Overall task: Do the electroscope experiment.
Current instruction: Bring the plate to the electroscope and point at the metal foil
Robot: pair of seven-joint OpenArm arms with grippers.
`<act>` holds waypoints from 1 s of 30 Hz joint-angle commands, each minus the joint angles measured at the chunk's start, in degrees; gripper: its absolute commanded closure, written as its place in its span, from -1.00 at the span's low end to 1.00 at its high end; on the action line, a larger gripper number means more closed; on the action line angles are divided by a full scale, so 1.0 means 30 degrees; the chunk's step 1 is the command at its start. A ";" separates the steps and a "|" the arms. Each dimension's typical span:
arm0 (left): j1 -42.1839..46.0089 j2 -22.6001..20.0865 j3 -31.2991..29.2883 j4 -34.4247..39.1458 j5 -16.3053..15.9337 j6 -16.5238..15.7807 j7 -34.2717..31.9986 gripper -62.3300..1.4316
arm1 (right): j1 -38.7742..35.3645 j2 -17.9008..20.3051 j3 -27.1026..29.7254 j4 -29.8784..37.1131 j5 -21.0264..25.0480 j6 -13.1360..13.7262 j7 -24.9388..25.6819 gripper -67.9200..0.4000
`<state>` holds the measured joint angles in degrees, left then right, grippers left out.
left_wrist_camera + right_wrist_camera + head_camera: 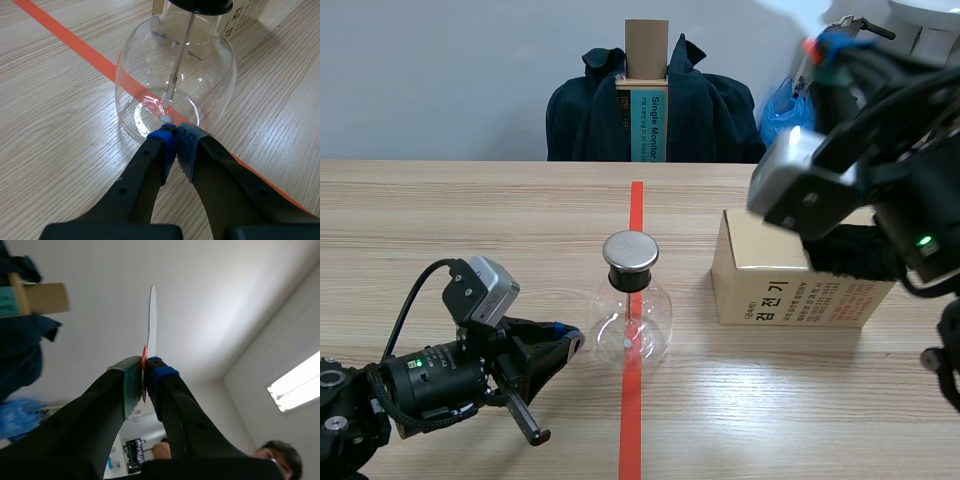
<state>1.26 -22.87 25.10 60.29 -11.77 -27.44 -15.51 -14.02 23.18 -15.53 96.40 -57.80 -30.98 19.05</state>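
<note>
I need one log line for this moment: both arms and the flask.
left fingers: shut, empty, near flask base | right fingers: raised, shut on thin white strip | flask: upright, capped | box: beside flask

It looked like a lab or test room: a wood-grain bench point(440, 210) marked with orange-red tape point(637, 205), a dark jacket point(710, 120) behind its far edge, plain walls point(440, 70), a ceiling strip light point(295, 385).

The flask point(655, 320) is gleaming as clear, glossy glass — its cap point(630, 251) is showing dull brushed metal. The table point(440, 220) is looking like matt, grained wood (pale), the box point(790, 290) smooth cardboard, the strip point(151, 315) thin, smooth, white.
</note>
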 commanded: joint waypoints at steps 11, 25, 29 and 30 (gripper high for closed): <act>-0.0109 0.0000 -0.0015 0.0401 -0.0124 -0.0044 -0.0342 0.87 | 0.1785 -0.0954 -0.1851 -0.5333 -0.1392 -0.0364 0.1690 0.97; -0.0102 0.0000 -0.0015 0.0401 -0.0124 -0.0051 -0.0328 0.87 | 0.0576 -0.0423 -0.1843 -0.5617 -0.1297 -0.0306 0.3818 0.97; -0.0102 0.0000 -0.0015 0.0401 -0.0124 -0.0051 -0.0335 0.87 | 0.0321 -0.0211 -0.1851 -0.5581 -0.1297 -0.0466 0.4743 0.97; -0.0102 0.0000 -0.0015 0.0401 -0.0117 -0.0051 -0.0328 0.87 | 0.0248 -0.0189 -0.1851 -0.5581 -0.1282 -0.0554 0.4962 0.97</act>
<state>1.26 -22.87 25.10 60.29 -11.77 -27.46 -15.51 -13.76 21.67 -21.45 78.17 -62.35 -31.51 33.63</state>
